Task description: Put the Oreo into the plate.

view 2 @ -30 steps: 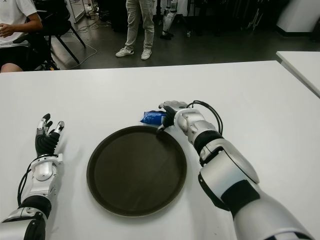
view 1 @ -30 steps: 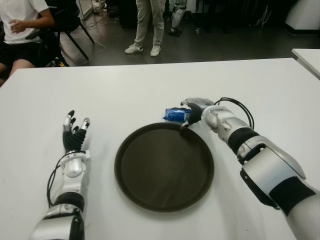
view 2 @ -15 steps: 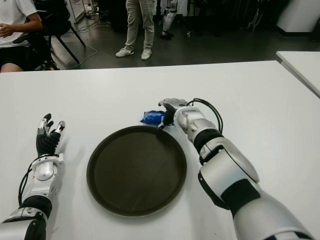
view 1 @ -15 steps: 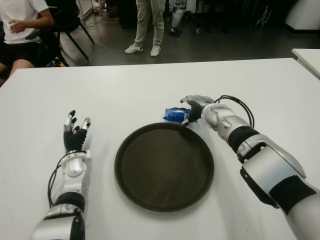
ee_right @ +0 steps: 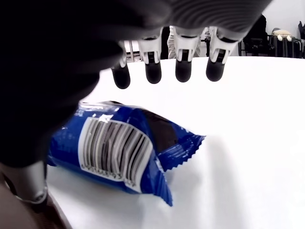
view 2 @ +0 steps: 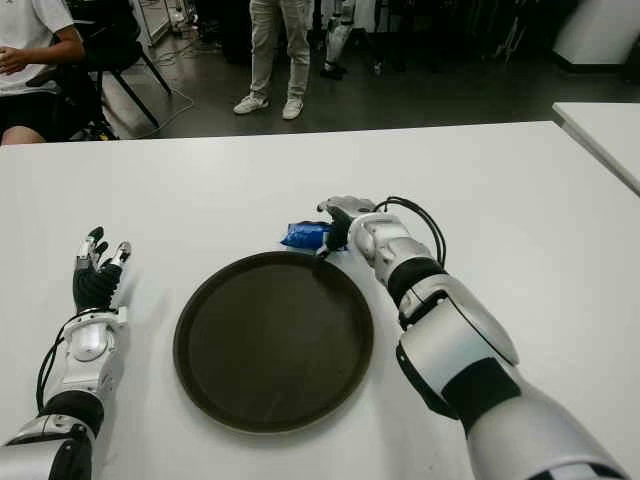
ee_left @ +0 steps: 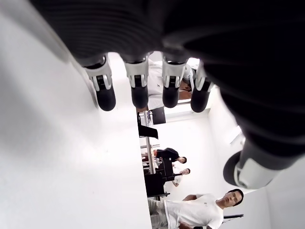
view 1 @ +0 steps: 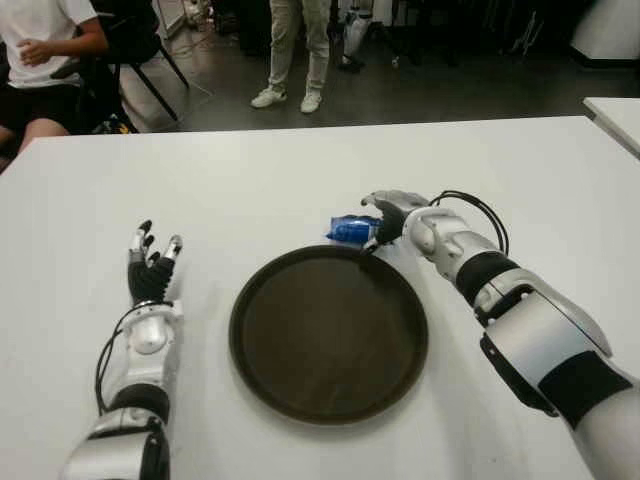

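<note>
Two hands over white tabletop [view 1: 300,170]; wide bare room all round plate [view 1: 255,310], far edge well beyond it. Plate dark, round, nothing in it. Oreo [view 1: 352,229] pack blue, lying on tabletop just beyond plate's far rim, outside it. Right hand [view 1: 385,215] at pack, right of it, fingers [ee_right: 183,69] extended above pack, not closed on it. Barcode on wrapper; no readable writing. Left hand [view 1: 148,270] well left of plate, fingers spread, holding nothing.
</note>
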Action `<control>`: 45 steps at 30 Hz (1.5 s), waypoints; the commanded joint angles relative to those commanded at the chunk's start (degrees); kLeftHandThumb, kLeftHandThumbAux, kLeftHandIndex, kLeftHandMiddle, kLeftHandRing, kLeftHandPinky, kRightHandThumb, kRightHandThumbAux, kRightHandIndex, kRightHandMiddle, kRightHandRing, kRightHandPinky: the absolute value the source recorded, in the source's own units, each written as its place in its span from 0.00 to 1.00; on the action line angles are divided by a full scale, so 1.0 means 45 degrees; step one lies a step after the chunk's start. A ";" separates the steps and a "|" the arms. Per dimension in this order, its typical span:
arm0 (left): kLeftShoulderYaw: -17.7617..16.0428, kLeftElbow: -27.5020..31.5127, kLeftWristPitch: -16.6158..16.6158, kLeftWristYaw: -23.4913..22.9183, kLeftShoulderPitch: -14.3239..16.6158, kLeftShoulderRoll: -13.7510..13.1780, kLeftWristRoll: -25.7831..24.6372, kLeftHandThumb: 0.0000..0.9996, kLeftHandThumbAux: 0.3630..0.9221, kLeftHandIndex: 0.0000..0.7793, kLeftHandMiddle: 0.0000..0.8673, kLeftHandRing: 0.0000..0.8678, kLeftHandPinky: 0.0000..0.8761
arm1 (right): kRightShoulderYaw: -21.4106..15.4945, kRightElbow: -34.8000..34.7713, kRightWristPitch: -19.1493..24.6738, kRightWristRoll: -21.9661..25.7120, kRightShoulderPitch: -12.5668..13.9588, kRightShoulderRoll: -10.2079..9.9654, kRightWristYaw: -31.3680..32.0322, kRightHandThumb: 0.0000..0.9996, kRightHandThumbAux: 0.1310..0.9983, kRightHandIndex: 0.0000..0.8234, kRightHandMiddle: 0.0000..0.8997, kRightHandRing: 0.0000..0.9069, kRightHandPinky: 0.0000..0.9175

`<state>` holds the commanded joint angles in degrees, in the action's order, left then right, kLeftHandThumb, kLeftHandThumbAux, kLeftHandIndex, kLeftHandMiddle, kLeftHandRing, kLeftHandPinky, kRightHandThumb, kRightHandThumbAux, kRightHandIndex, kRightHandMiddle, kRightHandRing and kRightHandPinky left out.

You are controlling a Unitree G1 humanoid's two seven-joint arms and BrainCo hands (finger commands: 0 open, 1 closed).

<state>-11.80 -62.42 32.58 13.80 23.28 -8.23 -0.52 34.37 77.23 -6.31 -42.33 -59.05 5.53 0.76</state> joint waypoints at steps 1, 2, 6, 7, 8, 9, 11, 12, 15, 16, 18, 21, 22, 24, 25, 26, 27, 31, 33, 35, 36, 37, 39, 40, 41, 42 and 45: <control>0.0004 0.0025 0.0025 0.0004 -0.0009 0.0010 0.0004 0.35 0.38 0.01 0.01 0.00 0.00 | 0.0034 0.0006 -0.0008 -0.0033 -0.0003 0.0005 -0.0005 0.00 0.58 0.00 0.00 0.00 0.00; 0.0006 0.0042 0.0043 0.0007 -0.0015 0.0017 0.0007 0.35 0.38 0.01 0.01 0.00 0.00 | 0.0060 0.0010 -0.0013 -0.0056 -0.0006 0.0008 -0.0009 0.00 0.58 0.00 0.00 0.00 0.00; 0.0010 0.0025 0.0102 -0.0022 -0.0010 0.0001 0.0017 0.35 0.39 0.02 0.02 0.00 0.00 | 0.0149 0.0032 0.0033 -0.0103 -0.0029 0.0005 0.0070 0.00 0.58 0.00 0.00 0.00 0.00; 0.0014 0.0016 0.0108 -0.0030 -0.0009 -0.0005 0.0022 0.35 0.39 0.02 0.02 0.00 0.00 | 0.0138 0.0037 0.0044 -0.0079 -0.0021 0.0001 0.0060 0.00 0.58 0.00 0.00 0.00 0.00; 0.0017 0.0011 0.0111 -0.0035 -0.0009 -0.0009 0.0025 0.35 0.40 0.02 0.02 0.00 0.00 | 0.0131 0.0041 0.0051 -0.0061 -0.0014 -0.0001 0.0051 0.00 0.58 0.00 0.00 0.00 0.00; 0.0018 0.0009 0.0113 -0.0038 -0.0009 -0.0011 0.0027 0.34 0.40 0.02 0.02 0.00 0.00 | 0.0127 0.0044 0.0054 -0.0050 -0.0010 -0.0003 0.0043 0.00 0.58 0.00 0.00 0.00 0.00; 0.0031 0.0007 0.0124 -0.0031 -0.0014 -0.0022 0.0049 0.34 0.41 0.01 0.01 0.00 0.00 | 0.0105 0.0045 0.0058 -0.0020 0.0000 -0.0006 0.0026 0.00 0.59 0.00 0.00 0.00 0.00; 0.0043 0.0007 0.0125 -0.0021 -0.0017 -0.0030 0.0069 0.33 0.41 0.01 0.01 0.00 0.00 | 0.0093 0.0045 0.0059 -0.0007 0.0011 -0.0005 0.0013 0.00 0.59 0.00 0.00 0.00 0.00; 0.0077 0.0030 0.0084 0.0017 -0.0027 -0.0043 0.0112 0.32 0.41 0.01 0.01 0.00 0.00 | 0.0068 0.0040 0.0080 0.0015 0.0023 -0.0005 -0.0013 0.00 0.59 0.00 0.00 0.00 0.00; 0.0083 0.0041 0.0071 0.0024 -0.0032 -0.0043 0.0115 0.32 0.41 0.01 0.01 0.00 0.00 | 0.0066 0.0039 0.0088 0.0016 0.0022 -0.0006 -0.0016 0.00 0.59 0.00 0.00 0.00 0.00; 0.0092 0.0057 0.0056 0.0031 -0.0043 -0.0044 0.0121 0.32 0.41 0.01 0.01 0.00 0.00 | 0.0064 0.0041 0.0104 0.0016 0.0026 -0.0009 -0.0029 0.00 0.59 0.00 0.00 0.00 0.00; 0.0109 0.0030 0.0053 0.0057 -0.0040 -0.0057 0.0134 0.32 0.40 0.01 0.01 0.00 0.00 | 0.0044 0.0050 0.0143 0.0035 0.0043 -0.0016 -0.0044 0.00 0.59 0.00 0.00 0.00 0.00; 0.0113 0.0021 0.0056 0.0066 -0.0036 -0.0060 0.0136 0.32 0.41 0.01 0.01 0.00 0.00 | 0.0035 0.0051 0.0152 0.0043 0.0045 -0.0017 -0.0045 0.00 0.59 0.00 0.00 0.00 0.00; 0.0111 -0.0006 0.0071 0.0078 -0.0027 -0.0061 0.0124 0.32 0.41 0.01 0.02 0.00 0.00 | 0.0017 0.0055 0.0167 0.0057 0.0049 -0.0017 -0.0034 0.00 0.59 0.00 0.00 0.00 0.00; 0.0104 -0.0025 0.0081 0.0078 -0.0018 -0.0058 0.0111 0.32 0.41 0.01 0.02 0.00 0.00 | 0.0016 0.0057 0.0172 0.0056 0.0048 -0.0014 -0.0010 0.00 0.59 0.00 0.00 0.00 0.00; 0.0099 -0.0038 0.0087 0.0077 -0.0011 -0.0056 0.0102 0.32 0.42 0.02 0.02 0.00 0.00 | 0.0016 0.0059 0.0175 0.0053 0.0046 -0.0011 0.0007 0.00 0.59 0.00 0.00 0.00 0.00; 0.0093 -0.0049 0.0095 0.0066 -0.0005 -0.0055 0.0090 0.31 0.42 0.02 0.02 0.00 0.00 | 0.0028 0.0067 0.0183 0.0038 0.0050 -0.0005 0.0021 0.00 0.59 0.00 0.00 0.00 0.00; 0.0101 -0.0061 0.0087 0.0026 0.0001 -0.0068 0.0083 0.32 0.43 0.01 0.02 0.00 0.00 | 0.0049 0.0076 0.0203 0.0015 0.0051 -0.0002 0.0043 0.00 0.60 0.00 0.00 0.00 0.00; 0.0109 -0.0081 0.0061 -0.0025 0.0004 -0.0091 0.0081 0.33 0.42 0.01 0.02 0.00 0.00 | 0.0051 0.0079 0.0213 0.0013 0.0051 -0.0003 0.0054 0.00 0.60 0.00 0.00 0.00 0.00; 0.0108 -0.0091 0.0053 -0.0060 0.0001 -0.0100 0.0069 0.34 0.42 0.01 0.02 0.00 0.00 | 0.0053 0.0083 0.0224 0.0011 0.0051 -0.0002 0.0055 0.00 0.60 0.00 0.00 0.00 0.00; 0.0106 -0.0093 0.0053 -0.0073 -0.0003 -0.0101 0.0062 0.34 0.42 0.01 0.01 0.00 0.00 | 0.0053 0.0084 0.0230 0.0010 0.0050 -0.0002 0.0053 0.00 0.60 0.00 0.00 0.00 0.00; 0.0102 -0.0091 0.0054 -0.0072 -0.0007 -0.0098 0.0055 0.34 0.42 0.01 0.01 0.00 0.00 | 0.0046 0.0082 0.0247 0.0016 0.0049 -0.0006 0.0045 0.00 0.60 0.00 0.00 0.00 0.00; 0.0096 -0.0077 0.0071 -0.0038 -0.0019 -0.0084 0.0053 0.35 0.42 0.01 0.01 0.00 0.00 | -0.0001 0.0072 0.0266 0.0059 0.0062 -0.0015 -0.0033 0.00 0.61 0.00 0.00 0.00 0.01; 0.0091 -0.0074 0.0083 -0.0024 -0.0020 -0.0080 0.0050 0.35 0.42 0.01 0.01 0.00 0.00 | -0.0035 0.0063 0.0260 0.0086 0.0078 -0.0016 -0.0105 0.00 0.61 0.00 0.00 0.00 0.02; 0.0088 -0.0073 0.0091 -0.0016 -0.0020 -0.0078 0.0048 0.35 0.42 0.01 0.01 0.00 0.00 | -0.0058 0.0058 0.0253 0.0101 0.0090 -0.0015 -0.0153 0.00 0.61 0.00 0.00 0.00 0.02; 0.0081 -0.0073 0.0093 -0.0015 -0.0019 -0.0076 0.0040 0.35 0.42 0.01 0.01 0.00 0.00 | -0.0097 0.0043 0.0206 0.0125 0.0118 -0.0012 -0.0308 0.00 0.61 0.00 0.00 0.00 0.03; 0.0069 -0.0070 0.0090 -0.0027 -0.0020 -0.0070 0.0018 0.35 0.42 0.01 0.00 0.00 0.00 | -0.0160 0.0021 0.0097 0.0140 0.0170 -0.0005 -0.0640 0.00 0.64 0.00 0.00 0.00 0.05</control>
<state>-11.50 -62.73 32.99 13.68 23.19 -8.55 -0.44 33.65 77.33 -5.87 -41.70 -58.29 5.50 -2.12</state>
